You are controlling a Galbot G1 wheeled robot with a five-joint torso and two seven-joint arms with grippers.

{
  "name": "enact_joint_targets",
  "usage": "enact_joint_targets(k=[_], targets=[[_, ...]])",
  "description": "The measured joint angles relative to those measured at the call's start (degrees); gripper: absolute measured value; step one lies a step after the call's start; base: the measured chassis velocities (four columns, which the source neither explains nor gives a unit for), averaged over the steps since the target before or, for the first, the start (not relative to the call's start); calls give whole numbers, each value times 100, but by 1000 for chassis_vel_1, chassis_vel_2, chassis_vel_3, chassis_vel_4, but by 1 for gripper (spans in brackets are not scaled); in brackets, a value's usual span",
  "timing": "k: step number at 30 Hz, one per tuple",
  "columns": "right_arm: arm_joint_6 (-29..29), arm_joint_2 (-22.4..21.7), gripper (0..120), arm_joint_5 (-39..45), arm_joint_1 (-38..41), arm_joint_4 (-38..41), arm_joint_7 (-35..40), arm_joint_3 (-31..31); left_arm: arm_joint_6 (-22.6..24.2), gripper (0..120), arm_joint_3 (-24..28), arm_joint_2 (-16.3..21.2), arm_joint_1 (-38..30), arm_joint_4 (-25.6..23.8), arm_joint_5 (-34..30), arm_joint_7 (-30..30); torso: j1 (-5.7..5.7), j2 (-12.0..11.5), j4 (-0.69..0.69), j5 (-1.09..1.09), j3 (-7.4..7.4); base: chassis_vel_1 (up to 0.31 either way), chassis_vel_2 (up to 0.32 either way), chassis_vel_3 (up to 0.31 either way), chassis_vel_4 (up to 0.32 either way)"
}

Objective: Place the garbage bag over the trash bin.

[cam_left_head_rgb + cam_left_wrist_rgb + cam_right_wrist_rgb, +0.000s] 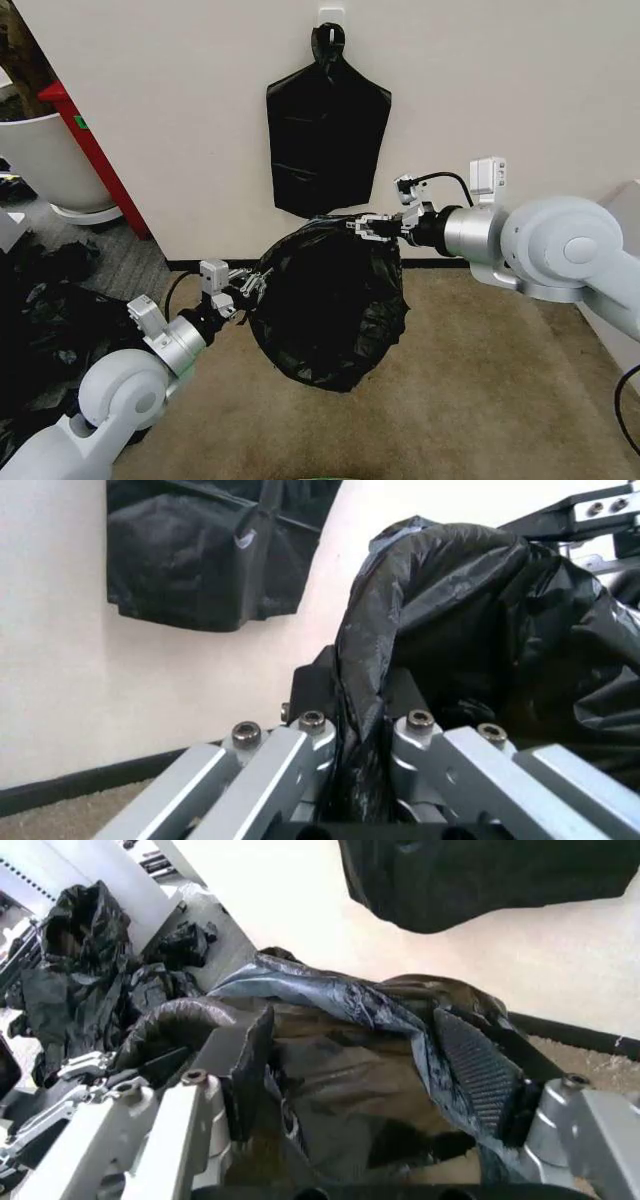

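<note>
Both arms reach forward toward the wall. The left gripper [250,285] sits lower, its forearm angling up from the shoulder, fingers [300,761] pinched tight on a fold of the garbage bag [330,305]. The right gripper [375,228] is higher, its arm stretched level, jaws closing on the bag's opposite edge.

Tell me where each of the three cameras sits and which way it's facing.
Head view: from the head, looking down at the bag between the left gripper and right gripper.
Left wrist view: from the left wrist, along its fingers pinching the bag.
Right wrist view: from the right wrist, over its fingers into the bag.
All share the bag and the wall bundle.
</note>
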Motion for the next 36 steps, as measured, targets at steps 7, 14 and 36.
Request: enact_joint_targets(k=[7, 14, 36], targets=[[23, 18, 43, -23, 24, -76, -21, -19, -61, 4, -25, 7, 3, -7, 21, 117, 0, 0, 0, 0, 0, 0, 0, 0, 0], [38, -15, 19, -41, 7, -83, -24, -40, -101, 4, -35, 2, -3, -8, 23, 152, 0, 0, 0, 0, 0, 0, 0, 0, 0], [48, -292, 0, 263, 4, -613, -678, 25, -501, 4, -171, -9, 208, 18, 493, 1223, 0, 0, 0, 0, 0, 0, 0, 0, 0]])
